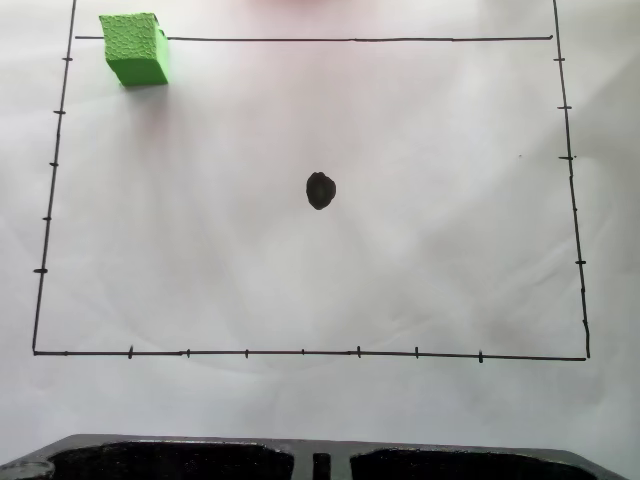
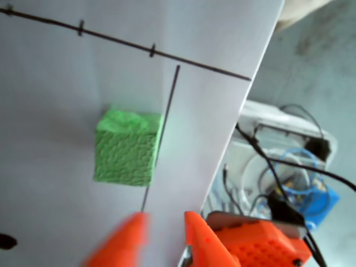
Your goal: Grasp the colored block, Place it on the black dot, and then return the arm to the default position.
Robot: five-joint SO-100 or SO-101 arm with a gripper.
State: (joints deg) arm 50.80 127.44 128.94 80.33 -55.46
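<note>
Green block [image 1: 134,48] sits top-left corner of paper [image 1: 420,120], well apart from black dot [image 1: 320,190]. Wrist view: gripper [image 2: 161,222] just short of block, fingers apart, empty.

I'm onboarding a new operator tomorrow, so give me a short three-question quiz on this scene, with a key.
1. True or false: the green block already sits on the black dot.
2. In the fixed view, near which corner of the drawn rectangle is the block? A) top left B) bottom right C) top right
3. Fill in: in the wrist view, the orange gripper has its fingers apart and holds ____.

Key
1. False: the block lies well away from the dot, which is uncovered on the white paper.
2. A: it overlaps the top border line there.
3. Nothing: the block lies on the paper beyond the fingertips.
</note>
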